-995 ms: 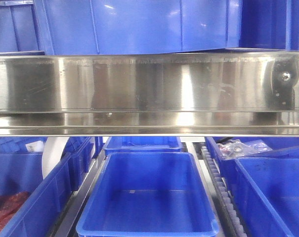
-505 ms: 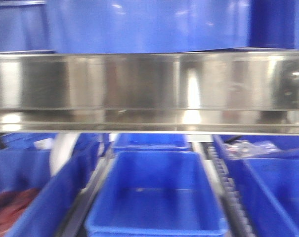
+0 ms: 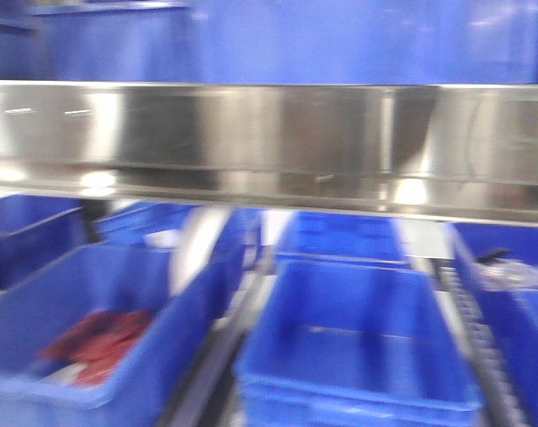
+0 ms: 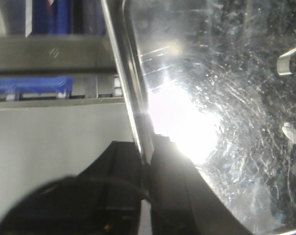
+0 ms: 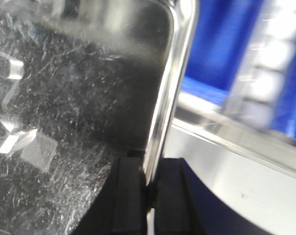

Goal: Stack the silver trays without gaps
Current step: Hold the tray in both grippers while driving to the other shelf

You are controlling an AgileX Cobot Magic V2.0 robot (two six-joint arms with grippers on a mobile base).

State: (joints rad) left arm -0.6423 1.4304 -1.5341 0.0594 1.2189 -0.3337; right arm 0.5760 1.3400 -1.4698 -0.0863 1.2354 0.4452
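Observation:
A silver tray fills both wrist views, its scratched shiny floor facing the cameras. In the left wrist view the tray has its thin rim running down between the black fingers of my left gripper, which is shut on that rim. In the right wrist view the same kind of tray has its rim pinched between the fingers of my right gripper, also shut. A bright glare lies on the tray floor by the left gripper. No tray or gripper shows in the front view.
The front view shows a long steel shelf rail across the top. Below stand an empty blue bin, a blue bin with red items and a white roll. More blue bins sit above the rail.
The front view has swung: rail and bins have slid to the right in the picture, the bin with red items now shows more fully, and the picture is blurred by motion.

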